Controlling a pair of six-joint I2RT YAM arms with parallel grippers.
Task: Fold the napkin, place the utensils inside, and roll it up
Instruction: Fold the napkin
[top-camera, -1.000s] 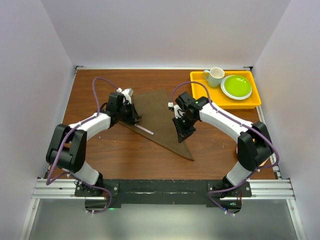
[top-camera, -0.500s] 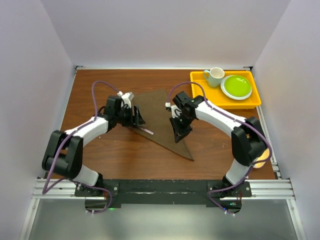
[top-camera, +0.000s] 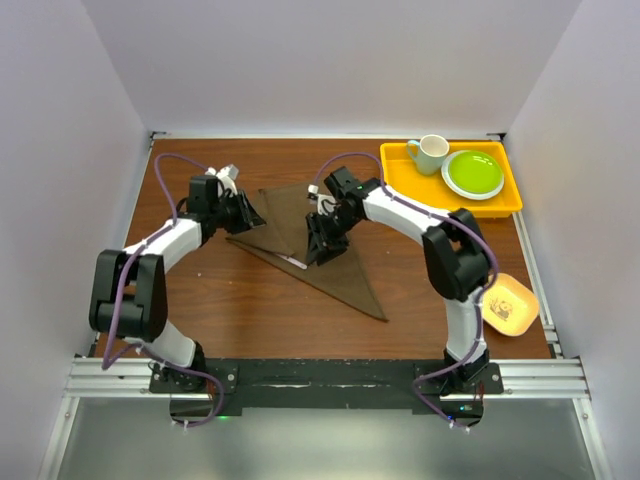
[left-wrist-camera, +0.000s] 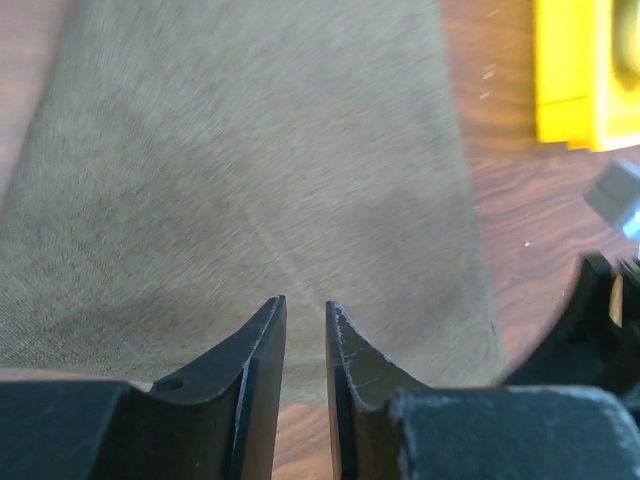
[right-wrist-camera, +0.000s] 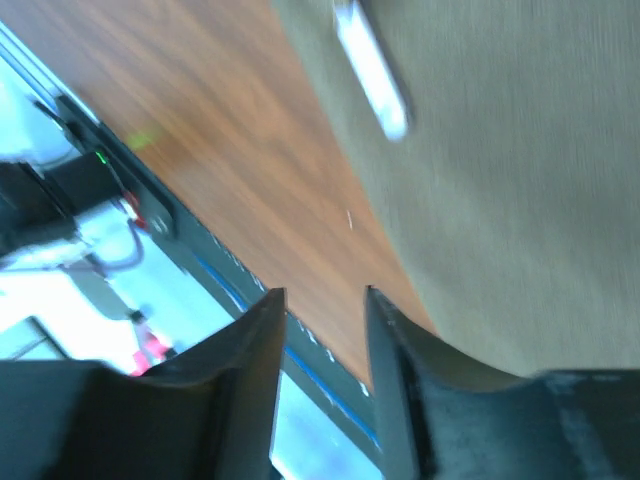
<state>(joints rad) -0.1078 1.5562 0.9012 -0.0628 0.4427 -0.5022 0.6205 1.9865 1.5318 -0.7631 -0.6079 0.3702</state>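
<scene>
Knife (right-wrist-camera: 372, 70) lay on brown napkin (top-camera: 345, 272), left gripper (left-wrist-camera: 305, 303) barely parted above cloth, right gripper (right-wrist-camera: 322, 295) parted, both empty.

Light: even, bright – top view sharp | both wrist views motion-blurred – shadows soft

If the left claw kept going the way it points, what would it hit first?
Most likely the napkin: seen from its wrist camera, the left claw points at the brown cloth, which fills the way ahead. How far off is hard to tell.
</scene>
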